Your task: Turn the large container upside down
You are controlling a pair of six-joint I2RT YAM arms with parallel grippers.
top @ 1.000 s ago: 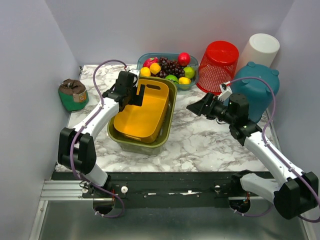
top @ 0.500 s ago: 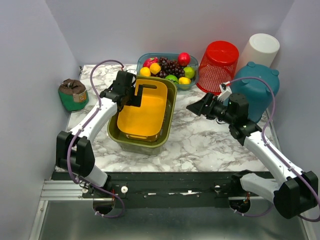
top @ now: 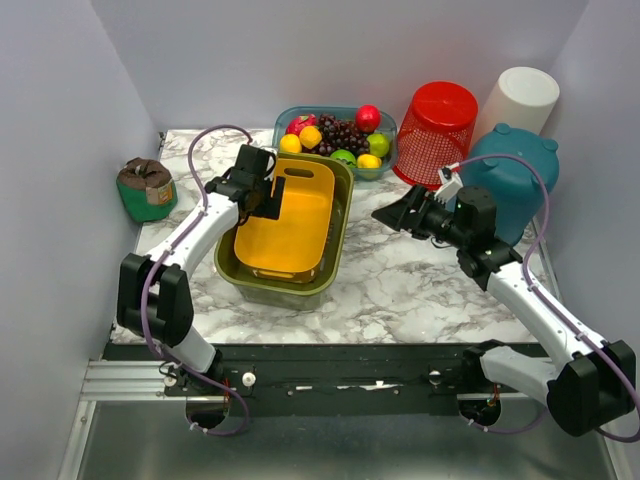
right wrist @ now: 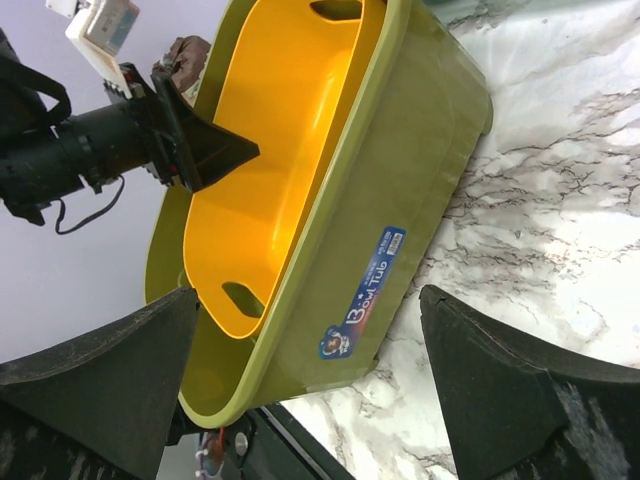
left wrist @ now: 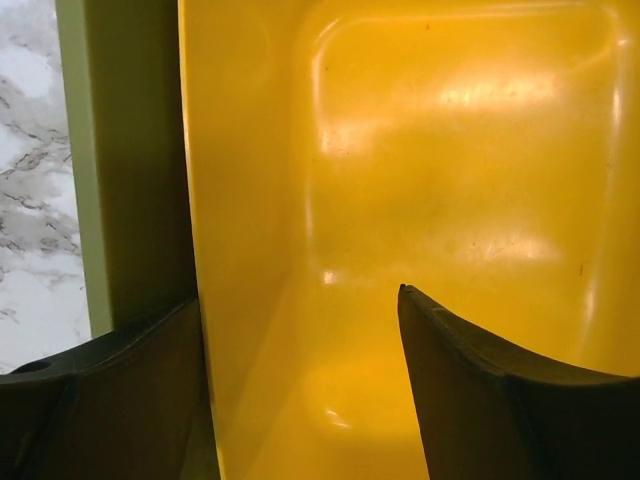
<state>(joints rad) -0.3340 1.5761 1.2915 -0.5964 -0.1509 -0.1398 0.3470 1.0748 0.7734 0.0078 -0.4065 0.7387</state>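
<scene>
The large container is an olive-green tub point(top: 338, 232) standing upright on the marble table, with a smaller yellow tub point(top: 290, 225) nested inside. My left gripper point(top: 272, 192) is open at the tubs' far left corner. In the left wrist view its jaws point(left wrist: 300, 295) straddle the yellow tub's point(left wrist: 450, 150) left wall, one finger inside and the other by the green wall point(left wrist: 120, 150). My right gripper point(top: 395, 215) hovers open to the right of the green tub point(right wrist: 400, 170), apart from it, nothing between its fingers point(right wrist: 310, 295).
Along the back stand a clear tray point(top: 386, 168) of fruit, an upturned red basket point(top: 437, 120), a teal container point(top: 515, 170) and a white cylinder point(top: 520, 100). A green and brown pouch point(top: 146, 188) lies at the left edge.
The yellow tub has shifted and settled inside the green tub. My left gripper moved slightly with it and its jaws have narrowed a little. The right arm has hardly moved.
</scene>
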